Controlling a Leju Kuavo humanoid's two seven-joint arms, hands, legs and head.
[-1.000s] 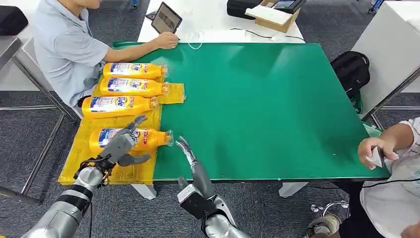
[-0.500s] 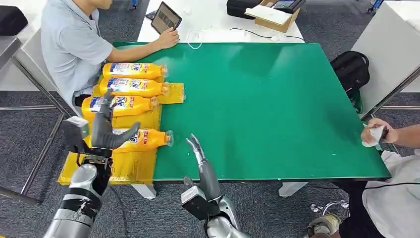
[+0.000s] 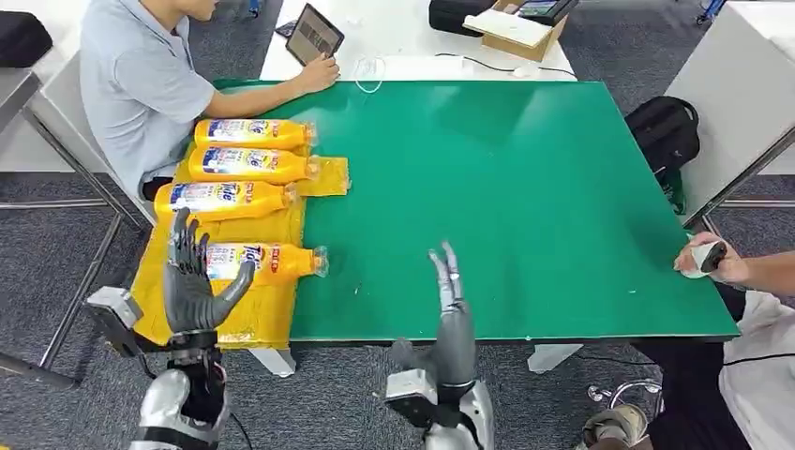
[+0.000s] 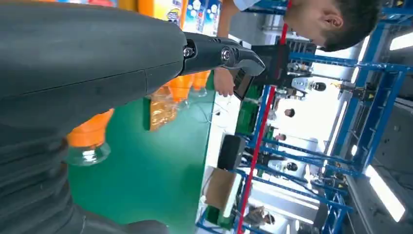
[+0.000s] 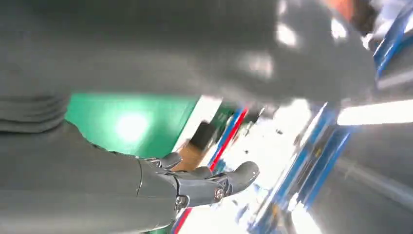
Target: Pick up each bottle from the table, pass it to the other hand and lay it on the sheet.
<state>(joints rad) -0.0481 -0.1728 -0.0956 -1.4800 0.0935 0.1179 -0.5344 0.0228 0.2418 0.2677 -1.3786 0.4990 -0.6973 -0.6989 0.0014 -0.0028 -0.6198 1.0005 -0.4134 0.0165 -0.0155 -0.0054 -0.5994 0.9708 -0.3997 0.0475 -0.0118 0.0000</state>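
Note:
Several orange bottles with blue and white labels lie side by side on a yellow sheet (image 3: 246, 319) at the left end of the green table (image 3: 506, 187). The nearest bottle (image 3: 267, 262) lies with its clear cap toward the middle of the table. My left hand (image 3: 192, 281) is raised just in front of that bottle, fingers spread and pointing up, holding nothing. My right hand (image 3: 451, 314) stands upright at the table's front edge, fingers straight, empty. In the left wrist view the bottle's cap end (image 4: 87, 144) shows past my left hand (image 4: 97, 63).
A person in a grey shirt (image 3: 136, 89) sits at the far left with one hand by a tablet (image 3: 314, 36). Another person's hand (image 3: 708, 258) holds a small device at the right edge. A white table with a box stands behind; a black bag (image 3: 664, 131) lies on the floor.
My left hand has risen from beside the nearest bottle, drawn back toward me and turned upright. My right hand has moved right along the front edge.

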